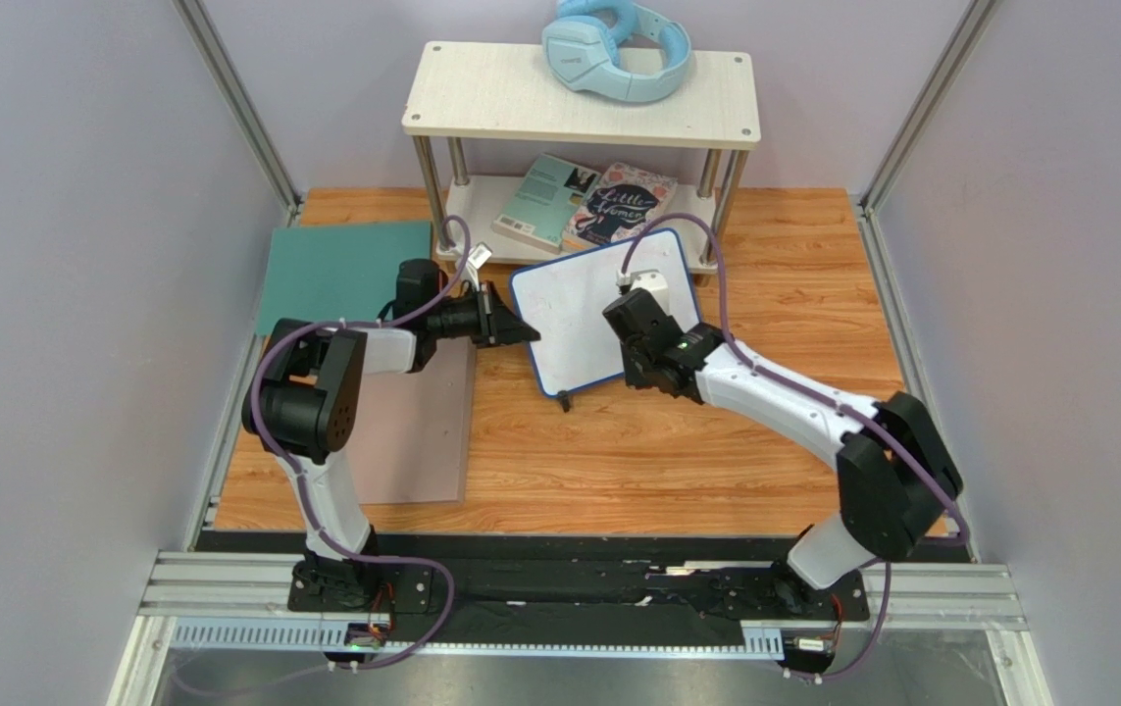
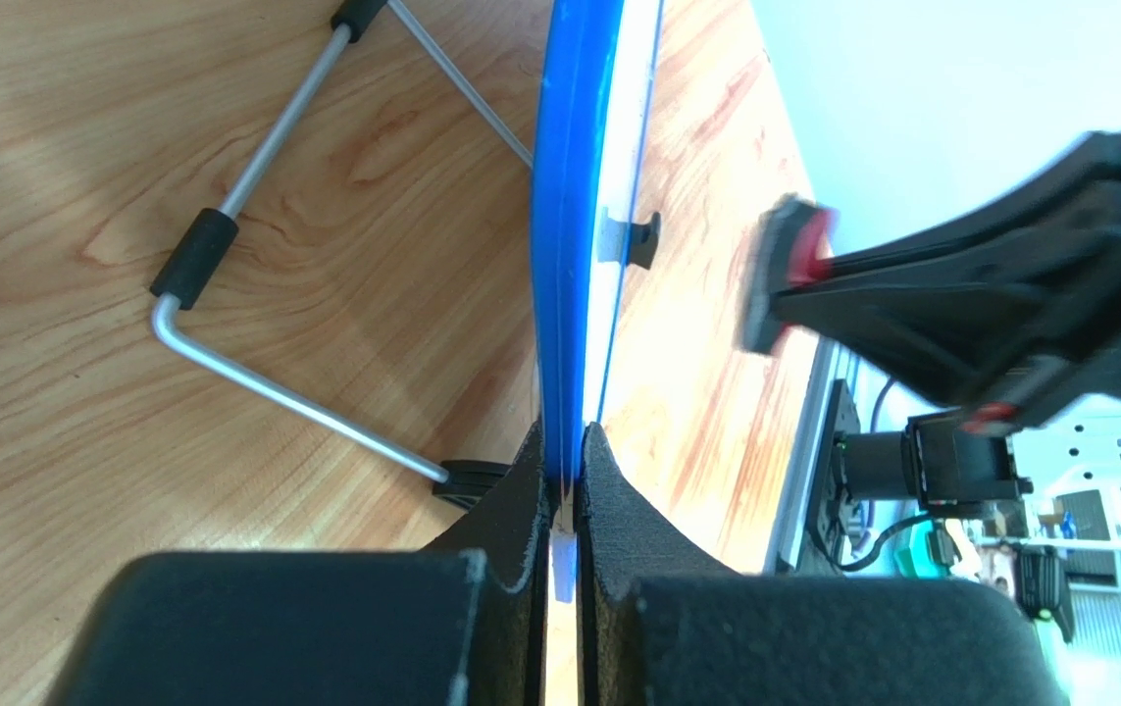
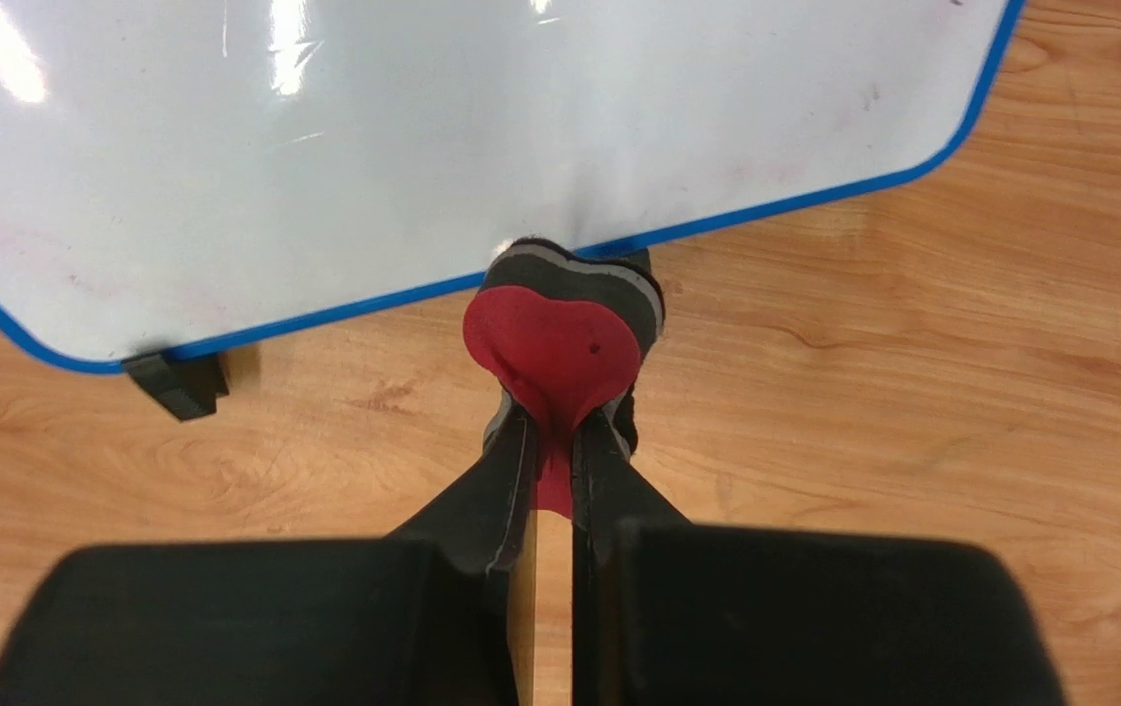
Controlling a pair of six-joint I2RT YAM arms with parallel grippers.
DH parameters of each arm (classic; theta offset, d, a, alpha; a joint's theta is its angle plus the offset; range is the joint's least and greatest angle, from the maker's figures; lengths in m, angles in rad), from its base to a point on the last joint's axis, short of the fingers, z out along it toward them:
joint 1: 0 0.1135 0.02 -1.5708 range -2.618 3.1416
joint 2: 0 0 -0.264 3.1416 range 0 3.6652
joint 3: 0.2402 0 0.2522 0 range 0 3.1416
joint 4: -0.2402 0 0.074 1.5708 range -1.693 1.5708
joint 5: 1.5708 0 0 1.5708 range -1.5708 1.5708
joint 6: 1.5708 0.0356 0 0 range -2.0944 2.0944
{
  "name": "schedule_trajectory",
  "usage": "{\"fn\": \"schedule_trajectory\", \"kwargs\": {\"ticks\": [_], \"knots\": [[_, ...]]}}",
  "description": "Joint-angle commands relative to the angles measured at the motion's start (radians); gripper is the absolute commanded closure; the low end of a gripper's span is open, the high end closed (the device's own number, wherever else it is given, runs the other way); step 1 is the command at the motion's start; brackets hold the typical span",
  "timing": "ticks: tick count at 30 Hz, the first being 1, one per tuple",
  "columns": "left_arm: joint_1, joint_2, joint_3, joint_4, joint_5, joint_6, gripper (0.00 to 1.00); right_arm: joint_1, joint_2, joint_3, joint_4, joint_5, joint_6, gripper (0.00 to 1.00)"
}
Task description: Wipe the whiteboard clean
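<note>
Right now the left gripper (image 2: pixel 563 459) is pinching the board's (image 3: pixel 419 133) blue side frame, jaws shut tight on it and bracing it. The board is standing tilted on its wire stand (image 2: pixel 249 236) mid-table (image 1: pixel 699 441), just in front of the shelf (image 1: pixel 581 91), between the two arms. The right gripper (image 3: pixel 551 427) is closed almost fully on the tab of a red heart-shaped eraser (image 3: pixel 563 331). The felt side is facing the board and touching it at the bottom frame, near the middle of that edge.

The surface is looking mostly white. A faint reddish haze is showing low on the left above the foot (image 3: pixel 176 380) and on the right side. A small dark mark is sitting at the top right corner, cut off by the view, so I can't tell what it is. I'm reading this as late in the wipe, with only residue to clean up.

Doing this step well:
- Felt should be lying flat on the surface, not riding on the frame lip, or it's skipping.
- Strokes should be running along the board, overlapping, and covering the hazy patches and that corner.
- Push should be going toward the stand side, so the board isn't folding back.
- Left clamp needs to be holding firm while the right is pressing. The pinch is on one edge only, so heavy pressure is likely twisting the board.
</note>
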Motion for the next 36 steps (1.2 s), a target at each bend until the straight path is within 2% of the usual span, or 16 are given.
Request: {"fn": "schedule_trajectory", "kwargs": {"ticks": [1,5,13,22,29,36], "knots": [[-0.005,-0.063,0.029,-0.062,0.011,0.088,1.0,0.007,-0.149,-0.057,-0.027,0.008,0.0,1.0],[-0.005,-0.088,0.038,-0.139,0.028,0.137,1.0,0.005,-0.19,-0.091,-0.057,0.022,0.011,1.0],[-0.004,-0.169,0.017,-0.281,-0.007,0.208,1.0,-0.024,-0.161,-0.123,-0.061,0.047,0.054,1.0],[-0.004,-0.229,-0.008,-0.43,-0.128,0.28,1.0,-0.025,-0.121,-0.131,-0.076,0.02,0.081,1.0],[-0.002,-0.229,0.045,-0.602,-0.256,0.363,1.0,-0.027,-0.082,-0.18,-0.108,-0.059,0.132,1.0],[-0.001,-0.249,0.041,-0.631,-0.336,0.39,1.0,-0.027,-0.096,-0.234,-0.093,-0.127,0.141,0.97]]}}
